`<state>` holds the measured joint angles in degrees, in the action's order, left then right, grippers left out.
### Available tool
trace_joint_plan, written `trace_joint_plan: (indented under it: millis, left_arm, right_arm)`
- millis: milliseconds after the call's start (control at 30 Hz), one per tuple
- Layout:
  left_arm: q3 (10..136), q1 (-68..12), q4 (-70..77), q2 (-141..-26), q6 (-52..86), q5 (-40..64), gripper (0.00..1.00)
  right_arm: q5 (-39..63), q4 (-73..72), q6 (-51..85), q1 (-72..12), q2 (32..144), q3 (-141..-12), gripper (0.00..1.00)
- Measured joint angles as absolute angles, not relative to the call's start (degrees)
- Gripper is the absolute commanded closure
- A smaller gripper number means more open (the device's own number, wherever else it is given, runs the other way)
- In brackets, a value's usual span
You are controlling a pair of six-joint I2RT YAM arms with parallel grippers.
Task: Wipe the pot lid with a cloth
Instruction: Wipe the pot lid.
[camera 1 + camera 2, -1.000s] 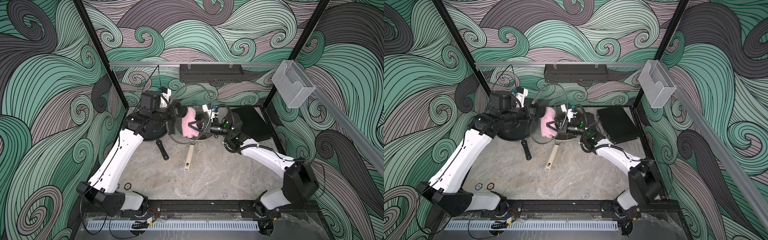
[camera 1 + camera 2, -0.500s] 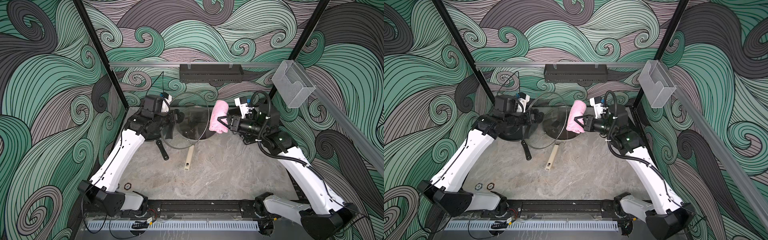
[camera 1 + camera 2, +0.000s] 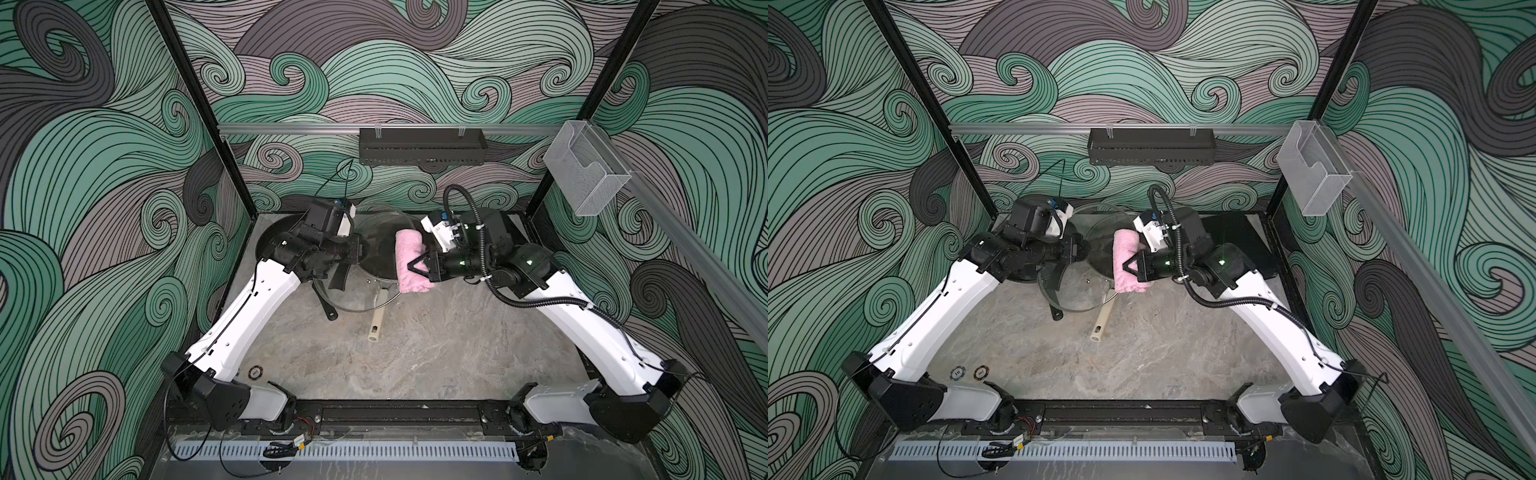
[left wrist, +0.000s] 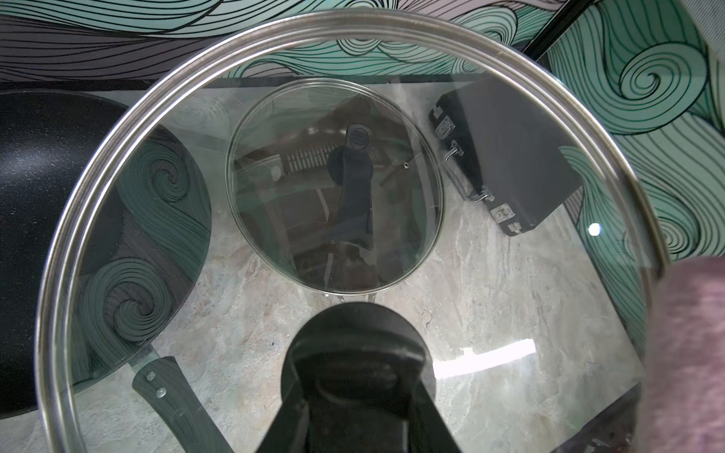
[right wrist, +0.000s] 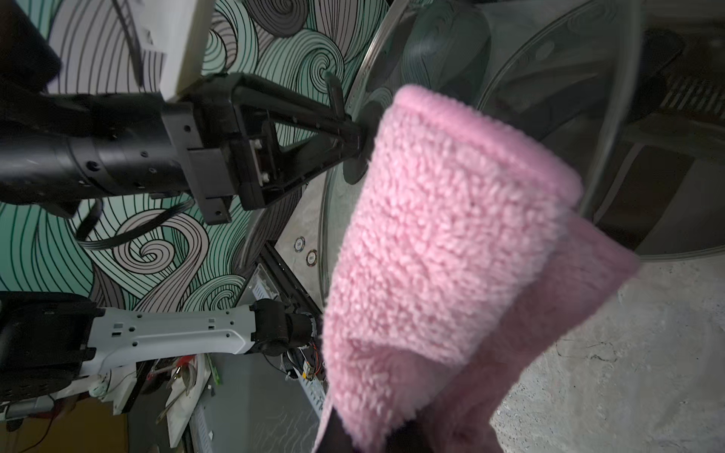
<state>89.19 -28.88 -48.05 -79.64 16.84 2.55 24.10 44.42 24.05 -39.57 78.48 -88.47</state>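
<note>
- Nearest the base, two poker chips (image 3: 957, 372) lie on the tabletop (image 3: 1163, 353), well apart from the work.
- Further in, a beige pan handle (image 3: 377, 322) points toward the base; its pan sits flat and carries a smaller glass lid (image 4: 333, 188).
- Above that, the left claw (image 3: 359, 250) is clamped on the black knob (image 4: 355, 337) of the pot lid (image 4: 510, 298); the lid is held off the tabletop and tilted about halfway, knob side toward the left arm and underside toward the right arm.
- The right claw (image 3: 417, 266) is clamped on the cloth (image 3: 407, 253); the folded pink roll has its long axis running near to far, alongside the glass.
- The lid stands between the two claws, to the robot's left of the cloth; the right arm is the nearer one; the cloth sits by the rim, and whether it touches the glass I cannot tell; the wipe likely calls for pressing leftward, then sweeping across the underside.
- Farthest back, a black frying pan (image 4: 47, 196) lies on the left and a black case (image 4: 510, 157) on the right.
</note>
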Motion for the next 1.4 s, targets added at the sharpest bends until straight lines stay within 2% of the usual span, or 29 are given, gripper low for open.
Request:
trace_joint_plan:
  millis: [233,367,700,1100,1400]
  left_arm:
    - [89.2,-33.7,-49.8,-81.3,13.8,-3.3,1.00]
    - [89.2,-35.6,-50.2,-81.7,12.2,-5.2,1.00]
    - [89.2,-38.4,-50.2,-81.7,8.6,-9.2,1.00]
    - [88.7,-42.5,-54.5,-80.6,4.4,-8.4,1.00]
    - [88.7,-44.2,-57.3,-78.9,3.6,-7.2,1.00]
  right_arm:
    - [20.3,43.7,27.3,-47.6,81.2,-84.8,1.00]
    - [18.8,43.5,29.1,-49.2,82.8,-82.9,1.00]
    - [18.9,44.4,28.6,-42.7,85.2,-85.6,1.00]
    - [21.7,45.3,25.0,-35.9,97.4,-101.2,1.00]
    - [25.5,43.7,24.3,-35.0,106.6,-110.8,1.00]
